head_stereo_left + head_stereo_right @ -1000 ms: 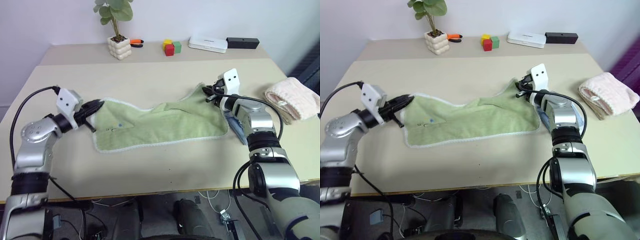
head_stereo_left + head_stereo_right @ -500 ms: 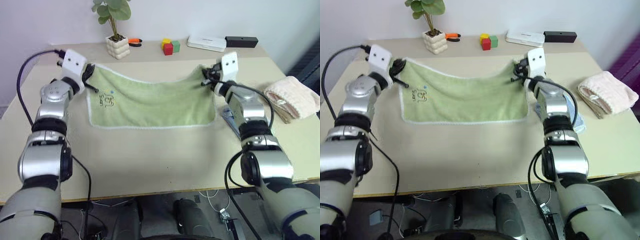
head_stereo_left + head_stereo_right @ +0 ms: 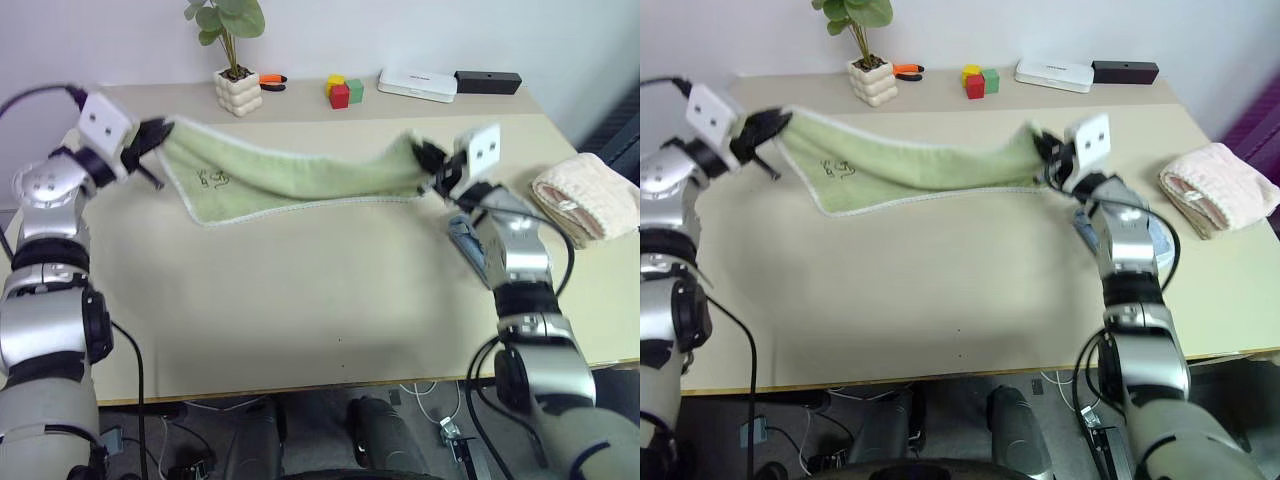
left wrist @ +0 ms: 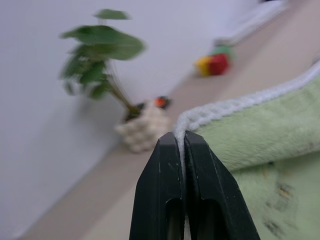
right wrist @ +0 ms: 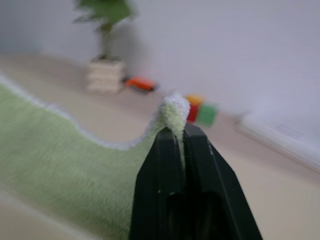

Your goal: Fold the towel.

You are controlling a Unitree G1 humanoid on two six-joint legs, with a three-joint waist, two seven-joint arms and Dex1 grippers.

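Above table (image 3: 300, 320): towel (image 3: 290, 175) stretched between left gripper (image 3: 160, 130), right gripper (image 3: 425, 158).

Bystanders on a beige surface (image 3: 300, 300).
A potted plant (image 3: 236, 62), an orange-handled tool (image 3: 271, 80), coloured blocks (image 3: 343, 93), a white box (image 3: 417, 85) and a black bar (image 3: 487, 81) line the far edge; a pink-cream folded towel (image 3: 588, 203) lies at the right edge, a light blue cloth (image 3: 468, 245) nearby.
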